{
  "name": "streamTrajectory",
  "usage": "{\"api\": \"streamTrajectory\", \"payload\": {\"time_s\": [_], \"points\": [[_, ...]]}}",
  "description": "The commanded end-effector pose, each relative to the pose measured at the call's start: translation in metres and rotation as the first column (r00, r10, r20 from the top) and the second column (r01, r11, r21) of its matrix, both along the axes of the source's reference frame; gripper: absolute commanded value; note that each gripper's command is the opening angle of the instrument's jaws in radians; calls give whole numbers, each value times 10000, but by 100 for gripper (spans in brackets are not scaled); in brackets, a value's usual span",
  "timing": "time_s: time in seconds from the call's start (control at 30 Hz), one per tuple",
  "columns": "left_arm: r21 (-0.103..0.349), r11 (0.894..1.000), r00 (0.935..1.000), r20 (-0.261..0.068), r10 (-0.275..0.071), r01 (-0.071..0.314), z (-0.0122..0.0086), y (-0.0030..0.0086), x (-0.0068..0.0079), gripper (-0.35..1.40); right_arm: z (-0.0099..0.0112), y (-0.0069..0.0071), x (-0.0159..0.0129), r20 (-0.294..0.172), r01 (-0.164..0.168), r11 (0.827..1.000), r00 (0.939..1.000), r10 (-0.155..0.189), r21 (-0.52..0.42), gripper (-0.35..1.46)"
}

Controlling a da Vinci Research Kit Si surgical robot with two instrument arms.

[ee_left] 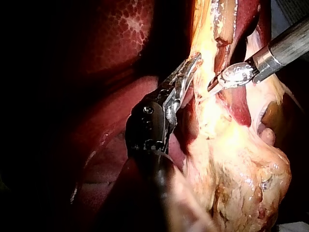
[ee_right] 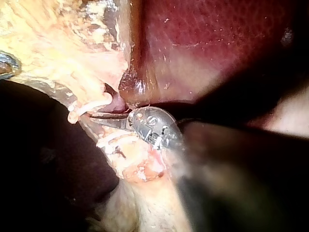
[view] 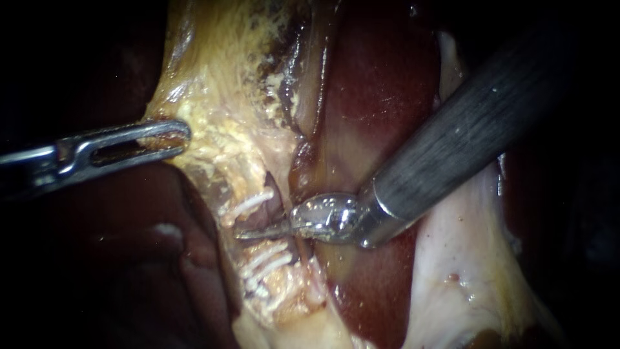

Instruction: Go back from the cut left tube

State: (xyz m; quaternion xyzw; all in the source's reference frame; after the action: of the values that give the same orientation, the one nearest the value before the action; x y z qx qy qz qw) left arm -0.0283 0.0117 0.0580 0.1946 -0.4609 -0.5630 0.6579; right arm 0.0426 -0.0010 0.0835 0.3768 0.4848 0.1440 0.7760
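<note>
Slotted steel left instrument point(view: 175, 135), hand closed on pale yellow fatty tissue point(view: 219, 123), right instrument point(view: 250, 232) with thin pointed blades, hand closed and empty, tip in the gap of the cut left tube point(view: 276, 207) between white ribbed clips point(view: 248, 205), dark red liver point(view: 381, 77) behind.
</note>
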Motion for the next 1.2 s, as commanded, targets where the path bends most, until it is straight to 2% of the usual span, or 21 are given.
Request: {"api": "streamTrajectory", "payload": {"time_s": [0.03, 0.23, 0.33, 0.37, 0.47, 0.67, 0.87, 0.97, 1.1, 1.2], "points": [[-1, 10000, 10000, 0, 0, 0, 0, 0, 0, -35, -1, 0, -1, -9, 7, 10000, 10000, -7, -1, -35], [-2, 10000, 10000, 1, 1, -1, 0, 0, 0, -35, -3, -1, 0, 23, -25, 10000, 10000, 25, 43, -35], [-4, 10000, 10000, 1, 2, -2, 1, 0, 0, -35, -4, 1, -1, -15, -95, 9997, 10000, 95, -213, 26], [-5, 10000, 10000, 1, 2, -2, 1, 0, 0, -35, -5, 2, -1, -29, -105, 9996, 9999, 104, -273, 32], [-7, 10000, 10000, 0, 1, -1, 1, -1, 0, -35, -5, 2, -1, -104, -63, 9991, 9999, 58, -423, 46], [-9, 10000, 10000, 0, 2, -2, 2, -1, 0, -35, -6, 2, -2, -158, -29, 9986, 9999, 20, -525, 57], [-16, 10000, 10000, 2, 5, -5, 3, -1, 0, -35, -9, 2, -7, -185, -85, 9973, 9998, 72, -726, 79], [-17, 10000, 10000, 4, 9, -9, 4, -1, 1, -35, -16, 2, -14, -233, -139, 9951, 9997, 117, -983, 94], [-21, 10000, 10000, 8, 16, -16, 7, 1, 2, -35, -35, 0, -31, -504, -14, 9882, 9987, -64, -1534, 109], [-42, 10000, 10000, 29, 1, -1, 10, 1, 2, -35, -52, 3, -46, -629, -78, 9789, 9980, -51, -2043, 120]]}}
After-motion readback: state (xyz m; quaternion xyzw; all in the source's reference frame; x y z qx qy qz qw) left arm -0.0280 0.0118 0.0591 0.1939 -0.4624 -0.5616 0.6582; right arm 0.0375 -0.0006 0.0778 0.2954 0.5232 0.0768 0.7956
